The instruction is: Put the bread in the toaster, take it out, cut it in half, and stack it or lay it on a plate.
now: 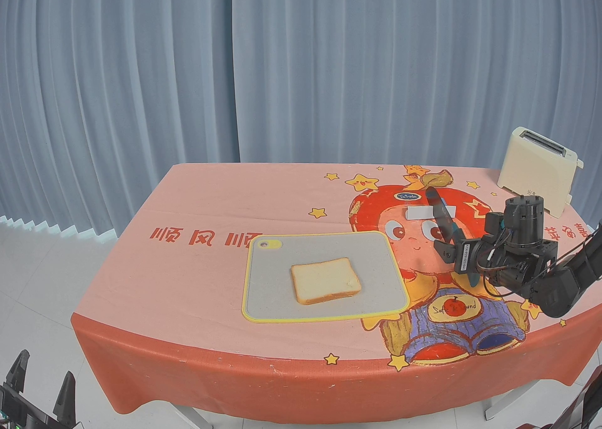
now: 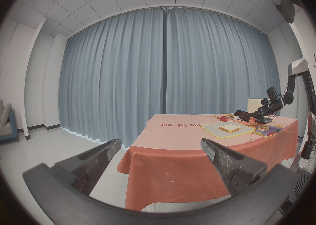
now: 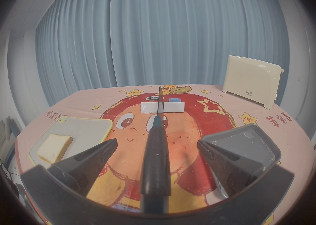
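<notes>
The right jaws stand released, spread wide on either side of the knife (image 3: 155, 156). Its dark handle runs down the gap between them. I see neither one touching it, and I cannot tell what bears it up. The blade points toward the far edge of the bench (image 1: 188, 273), above its right half.

The left jaws are released too, holding nothing, low down off the front left corner of the bench.

The slice of bread (image 1: 325, 280) lies flat and whole on the grey chopping board (image 1: 269, 286) with the yellow rim. The board sits by the front edge, about midway along.

The cream toaster (image 1: 538, 170) stands upright at the far right corner, well apart from the board.

I also see a dark grey tray (image 3: 243, 145) on the bench just beside the right jaws, toward the right edge. A white strip (image 1: 421, 213) lies on the cloth nearer the far edge, in line with the blade.
</notes>
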